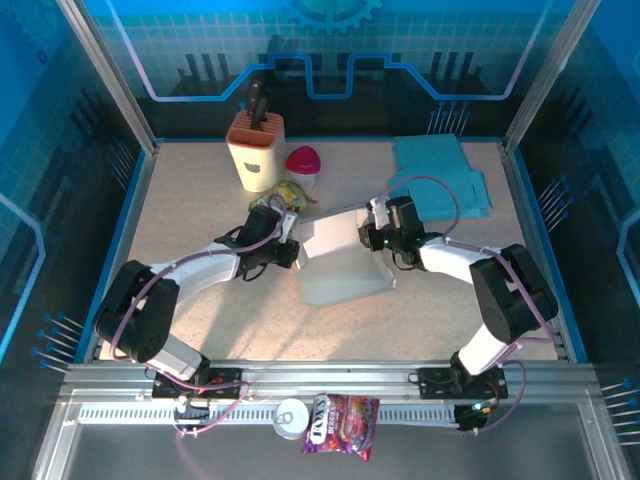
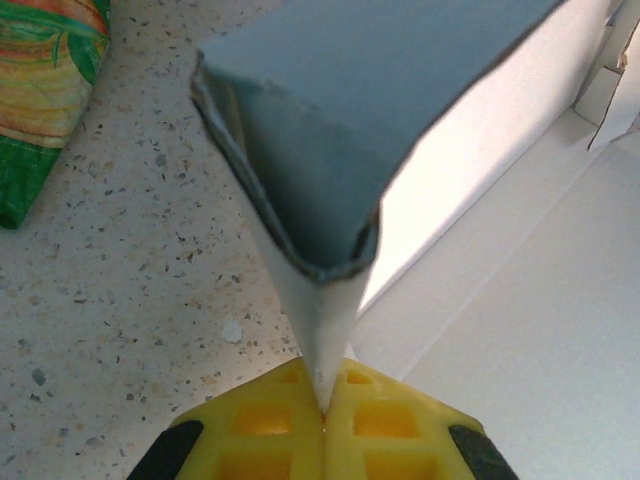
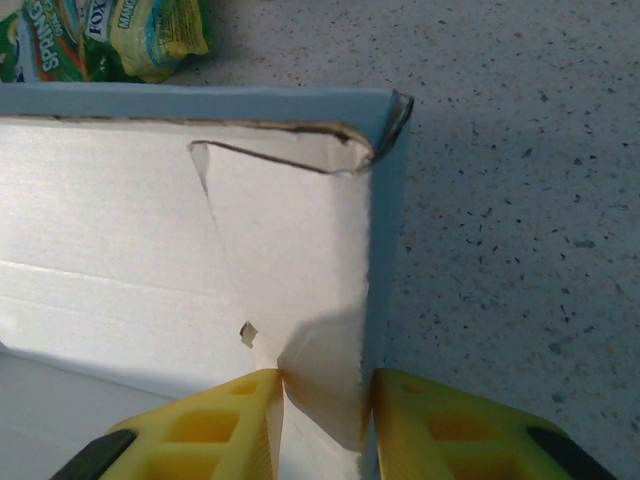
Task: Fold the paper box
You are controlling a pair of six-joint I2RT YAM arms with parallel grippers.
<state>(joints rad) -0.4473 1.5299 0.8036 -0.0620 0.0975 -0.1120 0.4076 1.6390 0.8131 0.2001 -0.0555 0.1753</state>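
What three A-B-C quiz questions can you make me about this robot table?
1. Where is the flat blue cardboard? A) front left B) in the middle C) back right
2. What colour are the fingers? A) yellow B) red C) purple
3. What is the left gripper doing? A) hanging open B) pinching the box C) waving in the air

Answers: C, it lies by the far right edge. A, they look yellow in both wrist views. B, its jaws are shut on a cardboard flap.
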